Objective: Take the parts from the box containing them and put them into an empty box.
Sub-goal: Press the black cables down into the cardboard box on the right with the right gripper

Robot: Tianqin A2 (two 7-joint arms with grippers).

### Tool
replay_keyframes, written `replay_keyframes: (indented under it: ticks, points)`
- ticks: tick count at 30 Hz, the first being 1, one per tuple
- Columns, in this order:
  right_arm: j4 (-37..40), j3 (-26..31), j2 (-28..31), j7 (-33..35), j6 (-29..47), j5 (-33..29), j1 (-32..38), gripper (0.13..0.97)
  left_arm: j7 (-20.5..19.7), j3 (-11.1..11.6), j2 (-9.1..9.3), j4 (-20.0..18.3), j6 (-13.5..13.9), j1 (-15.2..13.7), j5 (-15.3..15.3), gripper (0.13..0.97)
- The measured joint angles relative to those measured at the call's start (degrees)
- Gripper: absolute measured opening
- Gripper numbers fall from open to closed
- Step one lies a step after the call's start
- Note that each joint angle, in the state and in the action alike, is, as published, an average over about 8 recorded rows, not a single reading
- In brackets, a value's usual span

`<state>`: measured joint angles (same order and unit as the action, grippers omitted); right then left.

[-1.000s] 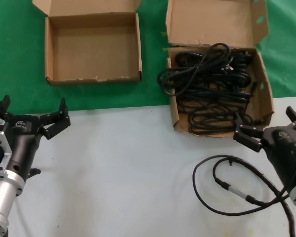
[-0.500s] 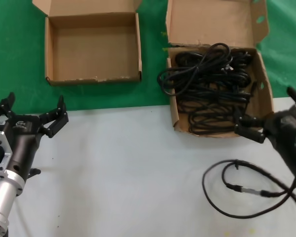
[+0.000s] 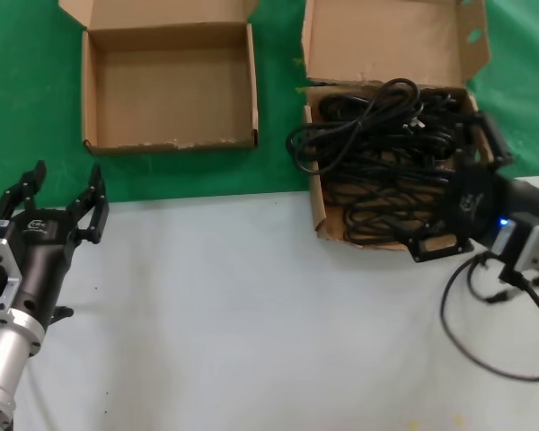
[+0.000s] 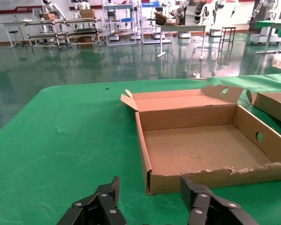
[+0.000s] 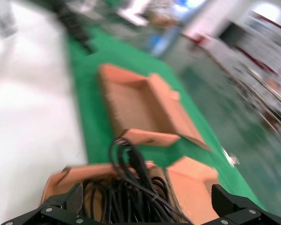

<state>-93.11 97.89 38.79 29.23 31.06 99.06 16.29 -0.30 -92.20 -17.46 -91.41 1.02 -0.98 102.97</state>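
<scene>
Over the right side of the larger box (image 3: 316, 206), my right pincer (image 3: 461, 189) gapes wide above the cords (image 3: 377, 144); left pincer (image 3: 58, 199), half open, is closing near-left.

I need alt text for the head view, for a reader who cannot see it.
The open right gripper hangs over the larger box full of coiled black cords. The empty smaller box sits to its left on green cloth; the half-open left gripper is closing near the table's left edge.

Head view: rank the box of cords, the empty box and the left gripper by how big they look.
1. Box of cords, lid flap included.
2. Empty box.
3. Left gripper, though it sits nearer the camera, so its real size is unsure.
</scene>
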Motion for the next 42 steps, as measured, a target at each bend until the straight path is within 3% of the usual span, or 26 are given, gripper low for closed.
replay_keyframes:
  ticks: [7, 18, 27, 33, 37, 42]
  points:
    - [5.6, 7.8, 1.8, 9.8, 6.9, -8.6, 12.6, 0.966, 0.0, 0.0, 0.0, 0.0, 0.0, 0.0, 0.0, 0.436]
    - [14.7, 15.9, -3.1, 13.8, 8.2, -19.2, 26.7, 0.946, 0.0, 0.0, 0.0, 0.0, 0.0, 0.0, 0.0, 0.24]
    - [21.4, 19.5, -7.4, 16.8, 7.2, -23.0, 33.4, 0.87, 0.0, 0.0, 0.0, 0.0, 0.0, 0.0, 0.0, 0.161]
    - [24.8, 20.7, -8.8, 18.3, 6.9, -23.7, 35.8, 0.776, 0.0, 0.0, 0.0, 0.0, 0.0, 0.0, 0.0, 0.157]
    - [26.5, 21.2, -9.4, 19.0, 6.9, -23.7, 36.7, 0.776, 0.0, 0.0, 0.0, 0.0, 0.0, 0.0, 0.0, 0.149]
    - [28.0, 21.6, -9.8, 19.1, 7.1, -23.6, 37.2, 0.658, 0.0, 0.0, 0.0, 0.0, 0.0, 0.0, 0.0, 0.145]
